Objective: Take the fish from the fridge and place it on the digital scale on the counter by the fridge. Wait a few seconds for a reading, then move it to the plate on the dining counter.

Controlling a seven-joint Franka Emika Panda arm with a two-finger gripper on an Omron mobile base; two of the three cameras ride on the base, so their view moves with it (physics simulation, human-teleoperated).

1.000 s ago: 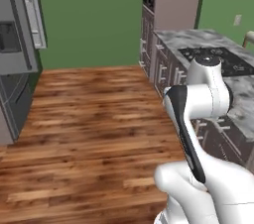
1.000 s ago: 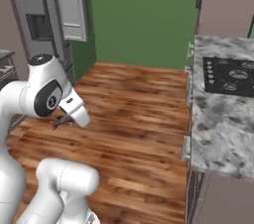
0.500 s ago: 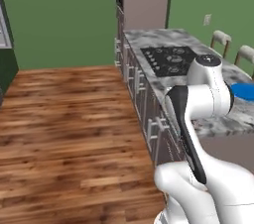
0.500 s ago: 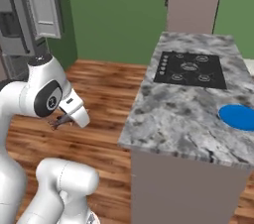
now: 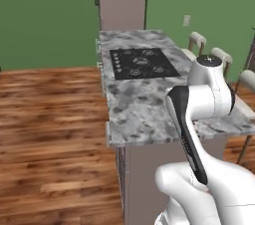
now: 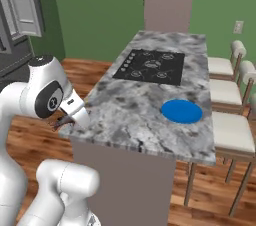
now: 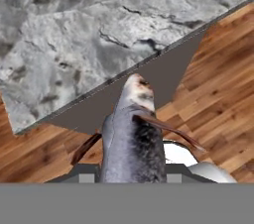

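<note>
Holding fish [image 7: 133, 139]: gripper [image 6: 64, 121] closed on it, above table height just off the table [image 6: 130, 115] near end, fish head toward the table edge | plate [image 6: 182, 111]: blue, on the table, between cooktop [image 6: 150, 66] and near end, on the stools [image 6: 227, 132] side, well apart from fish
</note>
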